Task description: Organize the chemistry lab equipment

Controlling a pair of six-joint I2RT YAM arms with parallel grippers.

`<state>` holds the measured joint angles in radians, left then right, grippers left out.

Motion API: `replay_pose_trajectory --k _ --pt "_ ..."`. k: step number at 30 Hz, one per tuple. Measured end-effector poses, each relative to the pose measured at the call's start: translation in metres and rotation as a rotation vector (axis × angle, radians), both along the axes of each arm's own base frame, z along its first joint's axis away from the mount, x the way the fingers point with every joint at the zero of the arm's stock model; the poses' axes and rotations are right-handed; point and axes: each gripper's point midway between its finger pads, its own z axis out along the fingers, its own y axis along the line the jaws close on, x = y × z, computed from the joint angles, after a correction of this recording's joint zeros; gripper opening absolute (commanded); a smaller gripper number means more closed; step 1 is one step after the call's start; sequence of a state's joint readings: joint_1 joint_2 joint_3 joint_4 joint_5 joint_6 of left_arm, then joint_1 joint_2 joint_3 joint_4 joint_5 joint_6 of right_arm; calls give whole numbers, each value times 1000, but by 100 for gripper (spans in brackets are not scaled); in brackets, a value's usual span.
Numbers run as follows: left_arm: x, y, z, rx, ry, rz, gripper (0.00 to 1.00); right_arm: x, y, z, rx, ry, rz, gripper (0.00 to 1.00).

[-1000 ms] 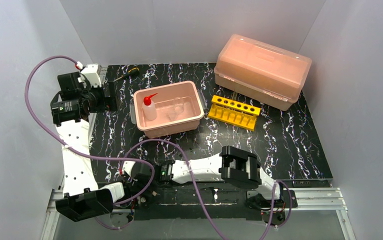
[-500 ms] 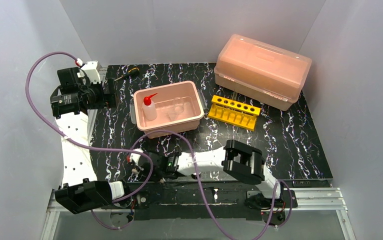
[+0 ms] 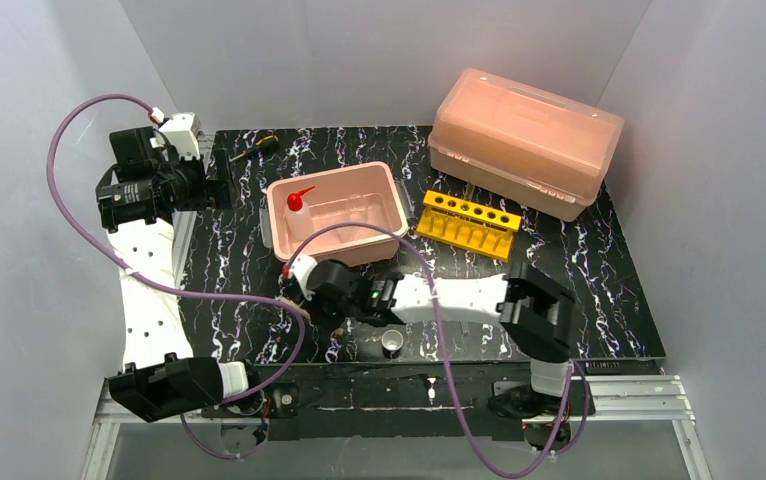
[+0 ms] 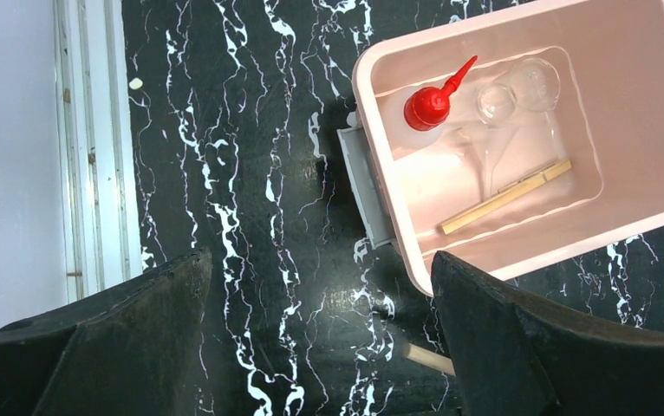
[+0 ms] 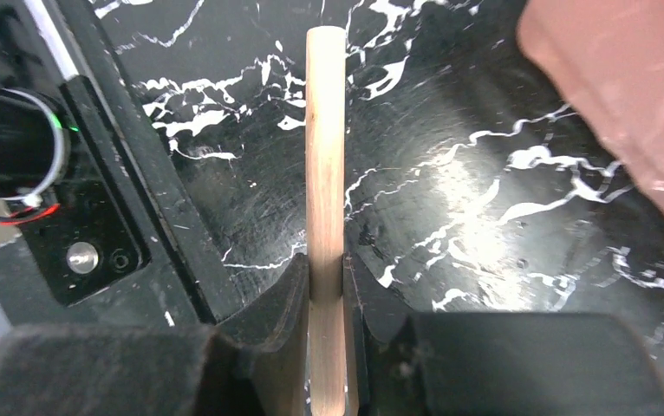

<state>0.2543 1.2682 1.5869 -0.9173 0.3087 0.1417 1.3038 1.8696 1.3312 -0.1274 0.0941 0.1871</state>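
We see the squeeze bottle (image 3: 297,215), beaker (image 4: 528,87) and wooden clamp (image 4: 504,197) in the tub (image 3: 331,176); the rack (image 3: 467,225) stands right of it, the lidded box (image 3: 524,140) behind the rack, and the cup (image 3: 392,343) in front.

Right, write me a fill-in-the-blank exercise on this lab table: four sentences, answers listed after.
1. The right gripper is shut on a ____ stick.
2. The squeeze bottle in the pink tub has a ____ nozzle.
3. The left gripper stands ____, holding nothing.
4. The holed rack beside the tub is ____ in colour.
Missing words: wooden; red; open; yellow.
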Motion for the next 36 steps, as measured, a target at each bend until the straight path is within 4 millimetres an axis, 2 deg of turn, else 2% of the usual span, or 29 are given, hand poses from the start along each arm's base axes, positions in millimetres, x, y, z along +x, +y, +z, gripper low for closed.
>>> replay_pose_trajectory --k 3,5,10,13,15,17,18,20,23,26,28,30,32,36 --pt "1 -1 5 5 -16 -16 98 17 -9 36 65 -6 -29 2" --pt "2 -2 6 6 -22 -23 98 38 -21 64 115 -12 -67 2" --pt "7 -1 7 8 -35 -28 98 111 -52 147 258 -43 -191 4" --pt "14 -1 5 2 -44 -37 98 148 -65 188 321 -68 -246 4" --pt "18 -3 -2 -10 -34 -49 98 169 -69 206 342 -74 -271 4" --pt "24 -6 -14 -34 -6 -71 98 191 -67 214 354 -76 -290 4" --pt "27 -8 -22 -50 14 -85 98 202 -66 212 350 -72 -299 4" --pt "31 -13 -40 -88 60 -115 98 218 -63 195 319 -50 -319 5" --pt "33 -22 -74 -144 149 -158 98 231 -61 143 225 18 -344 5" --pt "32 -34 -102 -175 222 -197 98 231 -61 91 129 90 -359 5" --pt "31 -46 -114 -177 254 -234 98 229 -63 64 76 128 -369 11" --pt "33 -58 -121 -173 271 -270 98 227 -66 49 46 149 -374 17" --pt "36 -68 -126 -166 277 -301 98 224 -69 38 24 165 -378 28" --pt "44 -76 -136 -143 281 -326 94 219 -74 23 -3 189 -387 46"
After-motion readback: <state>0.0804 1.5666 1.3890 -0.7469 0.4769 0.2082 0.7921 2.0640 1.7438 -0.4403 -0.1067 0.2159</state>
